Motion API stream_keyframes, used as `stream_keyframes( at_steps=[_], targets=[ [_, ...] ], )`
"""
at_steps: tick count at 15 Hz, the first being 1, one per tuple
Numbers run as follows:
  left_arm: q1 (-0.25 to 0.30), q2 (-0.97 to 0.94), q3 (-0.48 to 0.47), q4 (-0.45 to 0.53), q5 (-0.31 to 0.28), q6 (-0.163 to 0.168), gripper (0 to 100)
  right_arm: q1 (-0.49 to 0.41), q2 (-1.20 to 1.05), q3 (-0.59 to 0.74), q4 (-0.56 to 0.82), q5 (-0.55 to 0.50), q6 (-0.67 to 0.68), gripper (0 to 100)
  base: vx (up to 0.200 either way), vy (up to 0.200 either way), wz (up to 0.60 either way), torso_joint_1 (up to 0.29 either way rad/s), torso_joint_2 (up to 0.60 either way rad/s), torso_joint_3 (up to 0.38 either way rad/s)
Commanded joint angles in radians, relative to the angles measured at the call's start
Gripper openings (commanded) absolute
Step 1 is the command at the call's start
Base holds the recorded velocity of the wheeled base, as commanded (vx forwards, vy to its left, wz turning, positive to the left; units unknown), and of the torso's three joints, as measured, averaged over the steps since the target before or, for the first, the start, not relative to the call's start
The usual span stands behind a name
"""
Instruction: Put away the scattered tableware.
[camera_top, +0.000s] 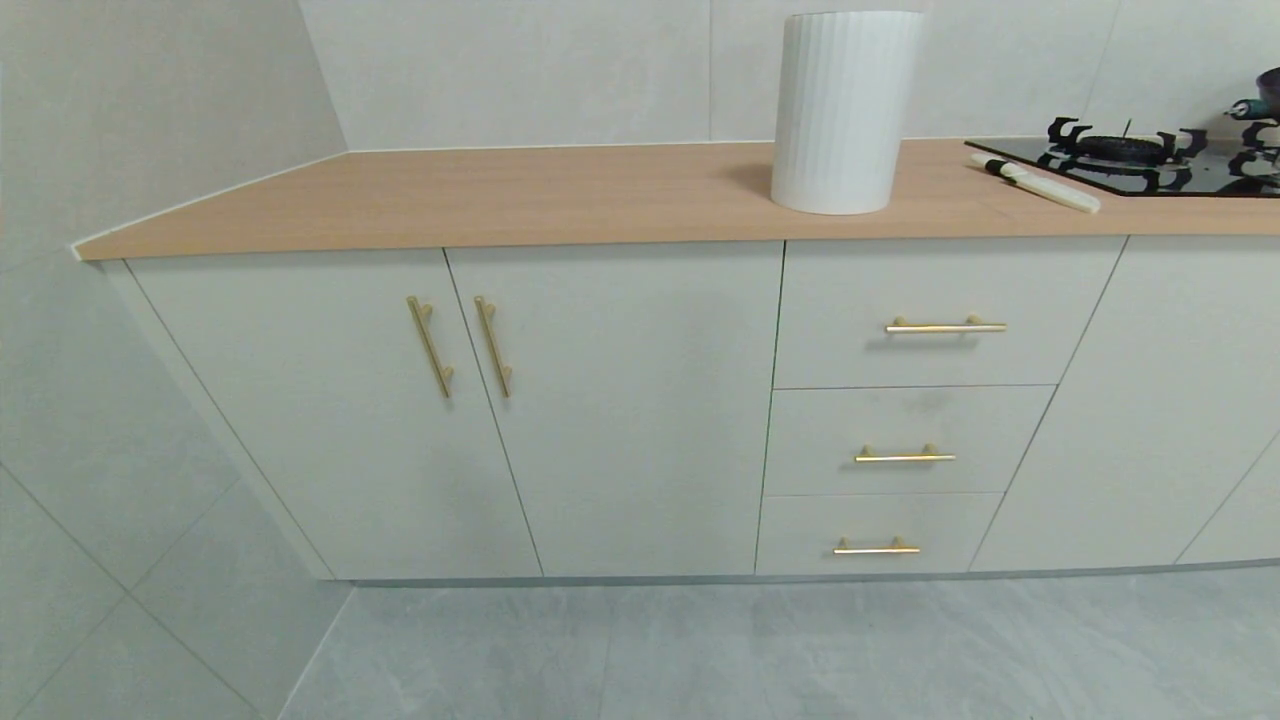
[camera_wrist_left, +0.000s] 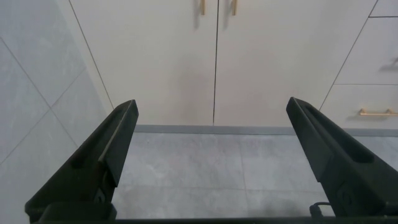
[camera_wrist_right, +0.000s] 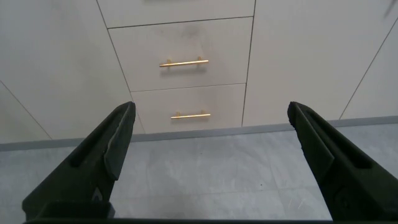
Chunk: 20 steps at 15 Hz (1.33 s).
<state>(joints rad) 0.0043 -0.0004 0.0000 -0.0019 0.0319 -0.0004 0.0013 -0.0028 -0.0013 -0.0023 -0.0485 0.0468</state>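
While left gripper (camera_wrist_left: 211, 104) gapes — white utensil (camera_top: 1040, 186) lies by hob (camera_top: 1160, 182)

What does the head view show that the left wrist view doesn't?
The head view adds the light wooden countertop, the white ribbed cylindrical container standing on it, the black gas hob and a slim white utensil lying at the hob's edge. The left wrist view adds the left claw, open, hanging above the grey tiled floor. Both take in the pale double cabinet doors with gold bar handles and that floor.
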Motion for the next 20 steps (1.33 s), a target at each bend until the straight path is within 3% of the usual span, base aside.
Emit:
stream_keyframes(
  at_steps=[1, 7, 20],
  targets=[
    [0.000, 0.000, 0.000, -0.001, 0.000, -0.001, 100, 0.000, 0.003, 0.000, 0.002, -0.001, 0.001, 100, 0.000, 0.000, 0.00, 0.000, 0.00, 0.000],
    [0.000, 0.000, 0.000, 0.000, 0.000, -0.003, 100, 0.000, 0.003, 0.000, 0.002, -0.001, -0.001, 100, 0.000, 0.000, 0.00, 0.000, 0.00, 0.000],
    [0.000, 0.000, 0.000, -0.001, 0.000, -0.004, 100, 0.000, 0.003, 0.000, 0.002, 0.001, -0.001, 100, 0.200, 0.000, 0.00, 0.003, 0.00, 0.004]
  ],
)
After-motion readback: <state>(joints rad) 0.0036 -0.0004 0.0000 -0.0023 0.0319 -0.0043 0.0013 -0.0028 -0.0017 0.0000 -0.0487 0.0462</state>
